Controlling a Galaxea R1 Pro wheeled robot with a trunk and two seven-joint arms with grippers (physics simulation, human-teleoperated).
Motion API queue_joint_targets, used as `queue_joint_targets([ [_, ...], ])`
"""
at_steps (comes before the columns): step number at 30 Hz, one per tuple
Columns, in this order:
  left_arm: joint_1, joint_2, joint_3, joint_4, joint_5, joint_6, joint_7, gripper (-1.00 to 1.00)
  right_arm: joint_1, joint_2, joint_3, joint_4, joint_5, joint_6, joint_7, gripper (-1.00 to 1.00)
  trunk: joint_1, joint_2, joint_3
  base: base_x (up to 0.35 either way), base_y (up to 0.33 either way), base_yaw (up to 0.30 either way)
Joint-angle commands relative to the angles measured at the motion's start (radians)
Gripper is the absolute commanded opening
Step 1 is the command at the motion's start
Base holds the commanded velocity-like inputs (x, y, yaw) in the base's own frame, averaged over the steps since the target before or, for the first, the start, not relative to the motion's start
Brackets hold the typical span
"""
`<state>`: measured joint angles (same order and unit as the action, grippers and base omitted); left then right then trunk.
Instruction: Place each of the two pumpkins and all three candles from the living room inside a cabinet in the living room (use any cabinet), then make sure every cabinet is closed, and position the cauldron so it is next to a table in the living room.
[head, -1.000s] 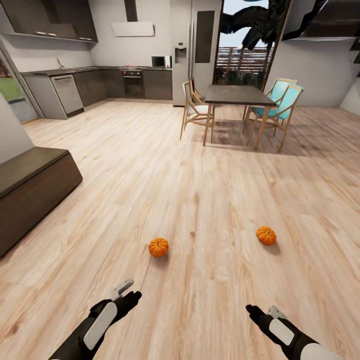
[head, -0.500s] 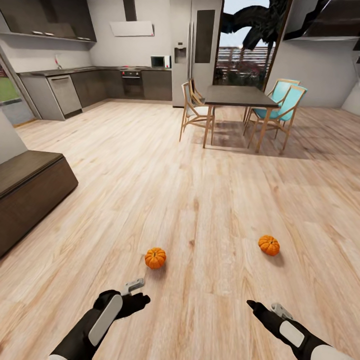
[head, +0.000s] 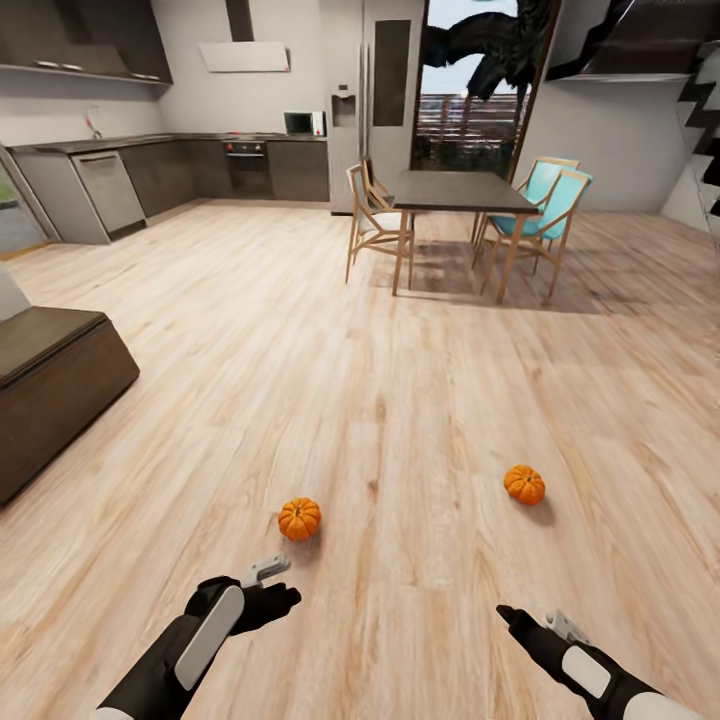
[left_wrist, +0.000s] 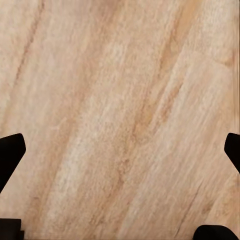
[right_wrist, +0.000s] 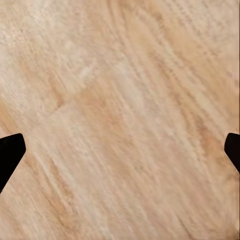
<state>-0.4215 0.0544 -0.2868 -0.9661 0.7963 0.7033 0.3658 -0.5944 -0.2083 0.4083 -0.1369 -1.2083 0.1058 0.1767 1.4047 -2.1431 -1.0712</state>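
Two pumpkins sit on the pale wooden floor (head: 400, 350), well apart from each other: the left pumpkin (head: 299, 519) lies just ahead of the left end effector (head: 272, 583), the right pumpkin (head: 524, 485) farther ahead of the right end effector (head: 520, 625). Both end effectors hang low over bare boards with their fingers spread wide and nothing between them. A dark brown cabinet (head: 50, 385) stands off to the left, a dining table (head: 455, 190) with chairs beyond.
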Motion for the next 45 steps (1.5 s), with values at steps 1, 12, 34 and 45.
queue_joint_targets([
  [1,0.0,0.001,-0.003,-0.002,0.011,0.001,0.01,1.0,-0.001,0.0,0.004,0.0,-0.007,0.003,0.003,1.0,0.0,0.0,-0.001,0.143,-0.117,-0.27],
  [12,0.0,0.002,-0.003,-0.003,0.011,0.001,0.01,1.0,-0.001,0.0,0.004,0.0,-0.007,0.003,0.003,1.0,0.0,0.0,-0.001,0.224,-0.156,-0.278],
  [34,0.0,-0.004,-0.005,-0.002,0.011,0.001,0.01,1.0,-0.001,0.0,0.004,-0.001,-0.002,0.003,0.003,1.0,0.0,0.0,-0.001,0.29,-0.16,-0.098],
  [45,0.0,-0.004,-0.005,-0.002,0.011,0.001,0.01,1.0,-0.001,0.001,0.004,-0.001,-0.001,0.003,0.002,1.0,0.0,0.0,-0.001,0.276,-0.086,0.0],
])
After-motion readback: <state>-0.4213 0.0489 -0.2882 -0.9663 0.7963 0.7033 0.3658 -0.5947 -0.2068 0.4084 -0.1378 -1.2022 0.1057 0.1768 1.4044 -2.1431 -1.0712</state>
